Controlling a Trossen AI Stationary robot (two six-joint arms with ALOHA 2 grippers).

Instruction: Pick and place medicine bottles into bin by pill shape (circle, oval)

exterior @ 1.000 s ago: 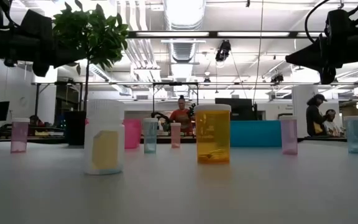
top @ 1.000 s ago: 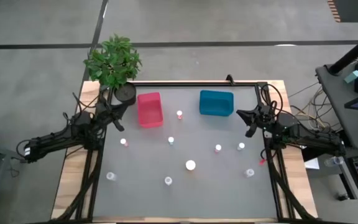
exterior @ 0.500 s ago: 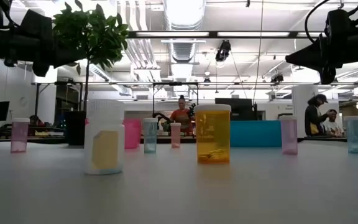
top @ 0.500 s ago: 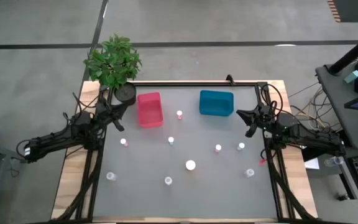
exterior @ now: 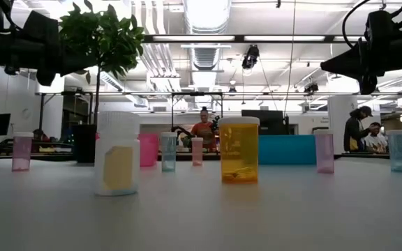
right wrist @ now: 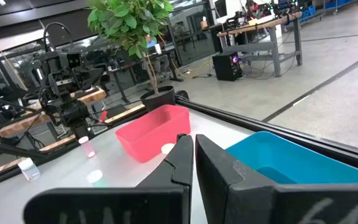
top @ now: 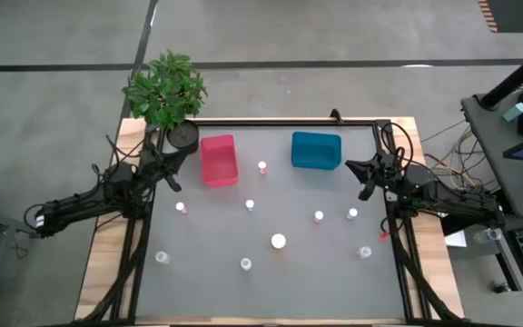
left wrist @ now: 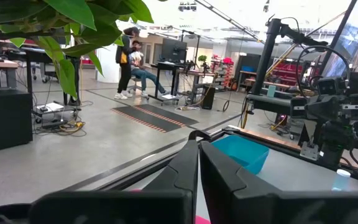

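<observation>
Medicine bottles (top: 279,241) stand scattered over the surface (top: 207,272) from above, pink bin (top: 218,160) at 11 o'clock, teal bin (top: 316,150) at 1. I see left tool (top: 174,184) clenched empty at 9, right tool (top: 365,188) likewise at 3. Low down, an orange bottle (exterior: 239,150) stands centre.

A leafy potted plant (top: 165,89) stands at the table's (top: 207,245) far left corner. Beyond the table, what seems a seated person (exterior: 203,127) shows in the room.
</observation>
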